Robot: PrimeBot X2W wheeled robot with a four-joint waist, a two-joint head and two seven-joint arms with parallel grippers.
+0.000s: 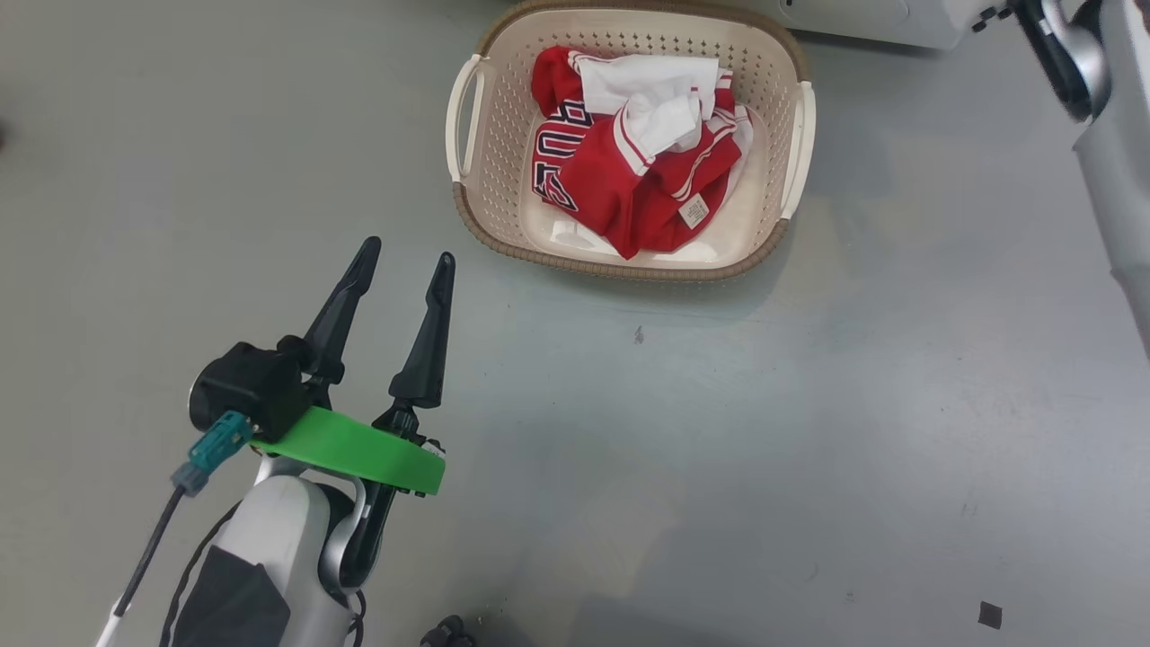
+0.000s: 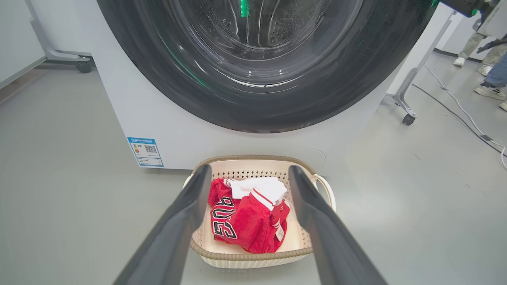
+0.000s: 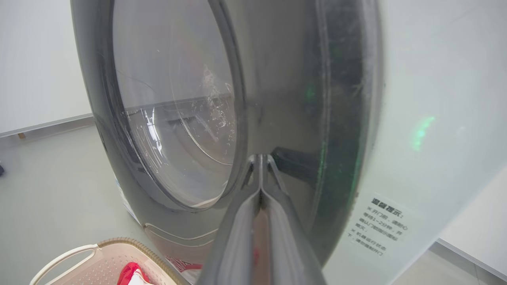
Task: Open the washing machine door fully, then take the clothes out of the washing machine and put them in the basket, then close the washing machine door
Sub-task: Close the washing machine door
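1 basket (image 1: 499, 135) holding the clothes (image 1: 620, 189) stands before 1 washing machine (image 2: 158, 118).

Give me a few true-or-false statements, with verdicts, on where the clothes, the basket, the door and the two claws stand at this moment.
1. The red clothes lie inside the basket. True.
2. The left claw is gripping a jersey. False: it is open and empty, short of the basket.
3. The right claw is shut. True; its tips point at the glossy black rim of the washing machine door.
4. The basket stands off to one side of the machine. False: it stands on the floor right in front of the washing machine, below the door.
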